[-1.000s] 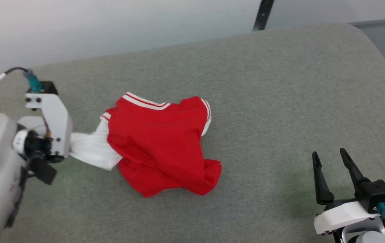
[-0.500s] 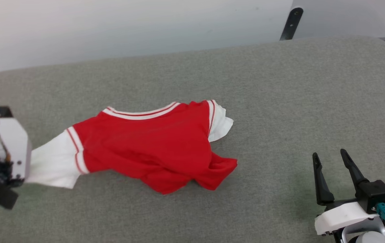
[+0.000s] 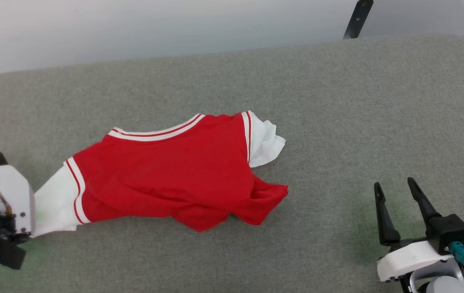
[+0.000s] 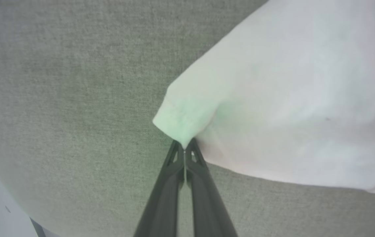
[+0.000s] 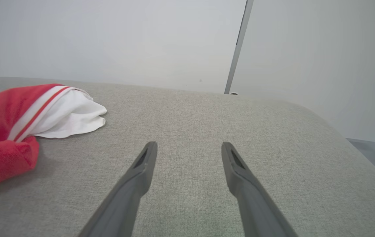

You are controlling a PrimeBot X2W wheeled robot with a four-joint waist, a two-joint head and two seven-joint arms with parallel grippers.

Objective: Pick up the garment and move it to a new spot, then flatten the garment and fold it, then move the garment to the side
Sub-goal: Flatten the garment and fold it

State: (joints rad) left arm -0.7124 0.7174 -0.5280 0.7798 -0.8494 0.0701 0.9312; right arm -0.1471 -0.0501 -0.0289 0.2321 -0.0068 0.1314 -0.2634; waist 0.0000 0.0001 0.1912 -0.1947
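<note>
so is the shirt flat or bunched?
Bunched. The garment has a rumpled, folded-over hem and one crumpled sleeve; left gripper pinches the other sleeve.

Since one second ago we note a shift of the whole head view: the dark strut (image 3: 358, 18) behind the grey cushion (image 3: 338, 101) now stands further right, so the camera has turned. Independently of that, the garment (image 3: 167, 179) has changed shape. It was a bunched heap; it is now drawn out into a long, low form towards the robot's left. The left sleeve (image 3: 55, 203), pinched in the left gripper (image 4: 185, 146), is pulled taut and shows its striped seam. The right sleeve (image 3: 264, 142) has come out from under the red body. The left gripper has moved outward and lower in the head view.
</note>
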